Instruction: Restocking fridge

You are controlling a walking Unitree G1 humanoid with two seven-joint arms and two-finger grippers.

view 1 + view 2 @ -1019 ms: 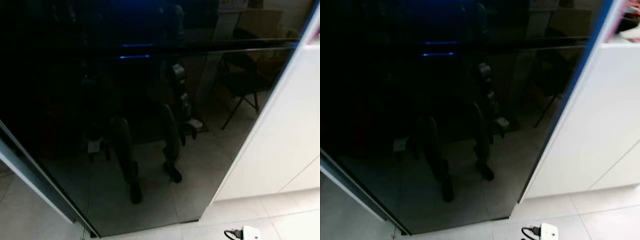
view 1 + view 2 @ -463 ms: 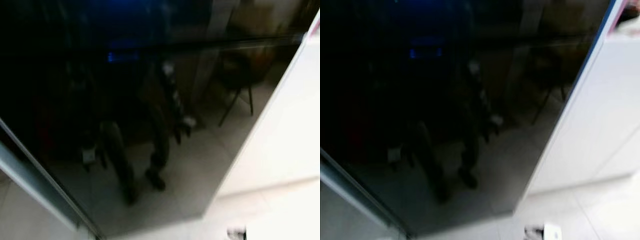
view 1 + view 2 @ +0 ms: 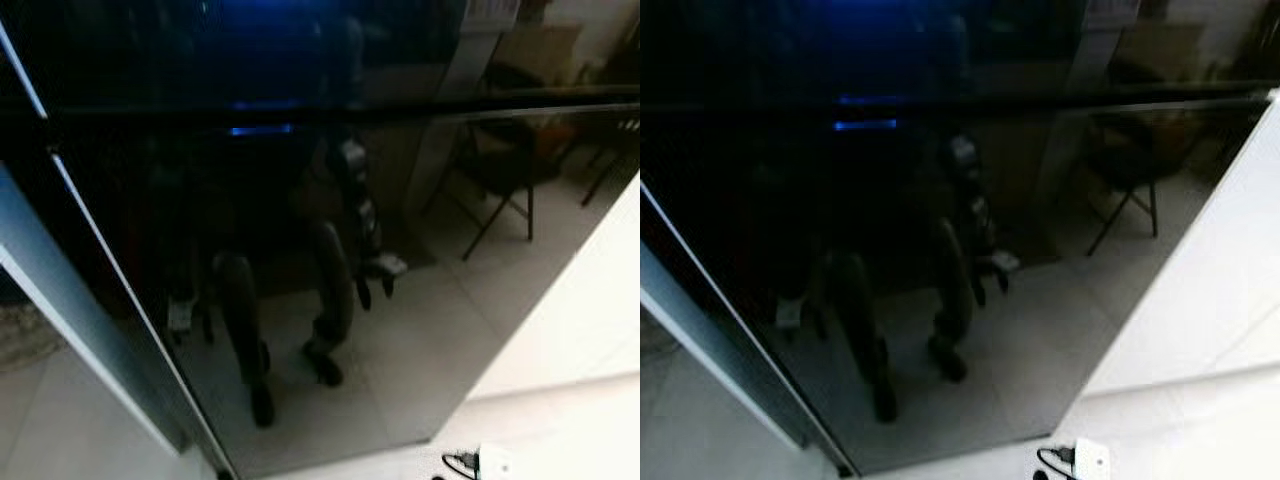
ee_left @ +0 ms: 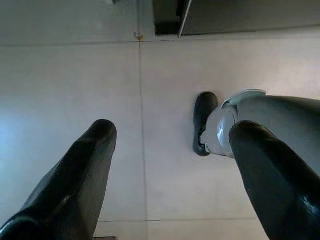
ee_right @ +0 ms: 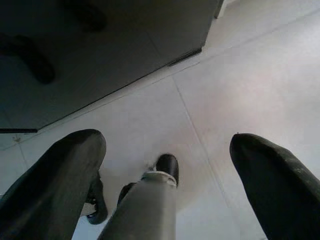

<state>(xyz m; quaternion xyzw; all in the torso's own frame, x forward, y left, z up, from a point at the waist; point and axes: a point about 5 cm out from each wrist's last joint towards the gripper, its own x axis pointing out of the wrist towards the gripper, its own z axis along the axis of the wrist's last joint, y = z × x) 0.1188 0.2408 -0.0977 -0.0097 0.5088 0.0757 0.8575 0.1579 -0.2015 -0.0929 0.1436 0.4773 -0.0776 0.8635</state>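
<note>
The fridge [image 3: 300, 200] stands right in front of me, its glossy black front split by a horizontal seam near the top. Two small blue lights [image 3: 260, 130] glow on it. My own legs and hanging arms are mirrored in the door [image 3: 940, 290]. My left gripper [image 4: 172, 132] hangs at my side, open, its fingers [image 4: 75, 180] pointing down at the floor with nothing between them. On the other side my right gripper [image 5: 165, 142] hangs the same way, open and empty, above the tiles near the fridge's lower edge [image 5: 185, 56].
A white cabinet [image 3: 590, 320] adjoins the fridge on the right. On the pale tiled floor [image 3: 60, 420] near the cabinet's foot lies a white plug with a black cable [image 3: 495, 463]. A folding chair [image 3: 500, 180] is mirrored in the door. My foot [image 4: 204, 122] is below the left gripper.
The whole picture has shifted to the right after a blurred moment, so the camera has moved. More of the fridge's grey left side shows now. The things themselves have not moved.
</note>
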